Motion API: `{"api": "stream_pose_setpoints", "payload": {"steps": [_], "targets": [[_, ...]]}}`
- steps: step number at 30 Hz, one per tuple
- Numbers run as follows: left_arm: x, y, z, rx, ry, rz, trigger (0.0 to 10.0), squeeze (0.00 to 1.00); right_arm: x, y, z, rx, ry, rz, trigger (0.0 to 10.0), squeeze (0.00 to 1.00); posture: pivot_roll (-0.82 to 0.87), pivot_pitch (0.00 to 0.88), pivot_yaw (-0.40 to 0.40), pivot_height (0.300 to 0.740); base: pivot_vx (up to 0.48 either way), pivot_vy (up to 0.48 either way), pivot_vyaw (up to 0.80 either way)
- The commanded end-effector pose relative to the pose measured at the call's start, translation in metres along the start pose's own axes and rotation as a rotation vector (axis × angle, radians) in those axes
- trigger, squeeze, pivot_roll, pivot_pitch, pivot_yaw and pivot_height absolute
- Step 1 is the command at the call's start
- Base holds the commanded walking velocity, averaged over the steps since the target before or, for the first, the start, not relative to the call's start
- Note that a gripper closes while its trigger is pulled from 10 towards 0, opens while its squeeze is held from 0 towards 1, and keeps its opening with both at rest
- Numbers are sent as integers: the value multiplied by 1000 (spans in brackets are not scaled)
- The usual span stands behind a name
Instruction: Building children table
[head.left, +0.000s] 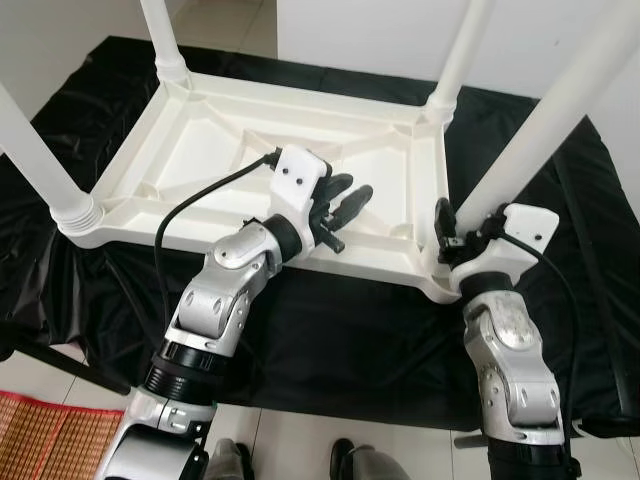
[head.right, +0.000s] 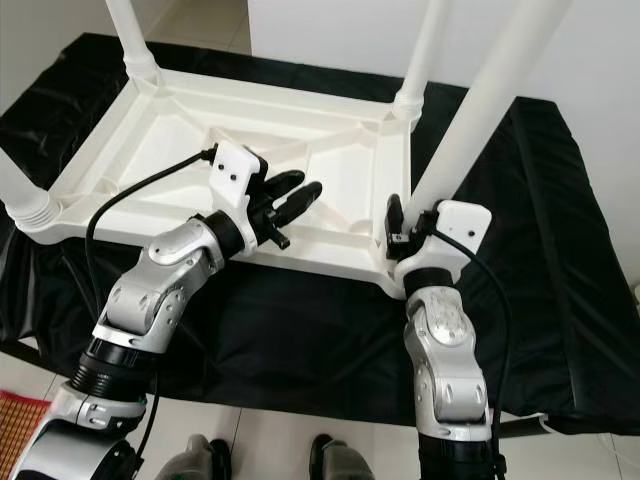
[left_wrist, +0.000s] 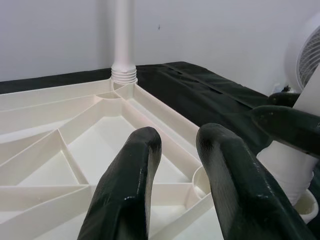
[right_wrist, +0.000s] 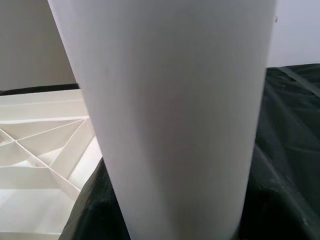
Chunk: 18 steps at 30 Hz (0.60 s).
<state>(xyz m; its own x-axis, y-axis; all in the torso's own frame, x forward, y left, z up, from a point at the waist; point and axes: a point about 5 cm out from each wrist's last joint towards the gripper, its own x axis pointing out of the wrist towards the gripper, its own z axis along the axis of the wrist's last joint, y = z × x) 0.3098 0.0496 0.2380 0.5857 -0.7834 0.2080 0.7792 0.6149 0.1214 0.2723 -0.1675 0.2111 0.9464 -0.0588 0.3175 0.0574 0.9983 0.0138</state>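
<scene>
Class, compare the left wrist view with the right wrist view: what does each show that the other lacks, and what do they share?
Left wrist view: the left hand, fingers apart over the ribbed underside, and a far leg standing in its corner socket. Right wrist view: one white leg close up between the right hand's fingers. Both: the upturned white table on the black cloth.

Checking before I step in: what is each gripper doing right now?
Left gripper: open, empty, over the upturned table top.
Right gripper: shut on the near-right table leg.
</scene>
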Motion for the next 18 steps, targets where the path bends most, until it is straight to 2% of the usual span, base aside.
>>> {"api": "stream_pose_setpoints", "payload": {"steps": [1,4,6,9,11,18], "targets": [[-4,-5,-6,-14,22,9,10000,0,-5,-9,-2,-15,1,-50,10000,0,23,169,-39,740,0,0,0],[-13,-17,-20,12,75,-58,10000,0,-7,-15,-4,-26,10,-67,10000,0,24,166,-37,740,0,0,0],[-15,-20,-23,13,89,-66,10000,0,-7,-15,-5,-23,12,-67,10000,0,24,166,-37,740,0,0,0],[-23,-30,-34,75,137,-132,10000,0,-7,-14,-7,-25,15,-47,10000,0,30,166,-38,740,0,0,0],[-25,-33,-36,79,151,-153,10000,0,-7,-13,-8,-26,17,-38,10000,0,31,165,-39,740,0,0,0],[-29,-42,-31,4,160,-242,10000,0,-11,-7,-11,-33,30,22,10000,0,30,176,-38,740,0,0,0]]}}
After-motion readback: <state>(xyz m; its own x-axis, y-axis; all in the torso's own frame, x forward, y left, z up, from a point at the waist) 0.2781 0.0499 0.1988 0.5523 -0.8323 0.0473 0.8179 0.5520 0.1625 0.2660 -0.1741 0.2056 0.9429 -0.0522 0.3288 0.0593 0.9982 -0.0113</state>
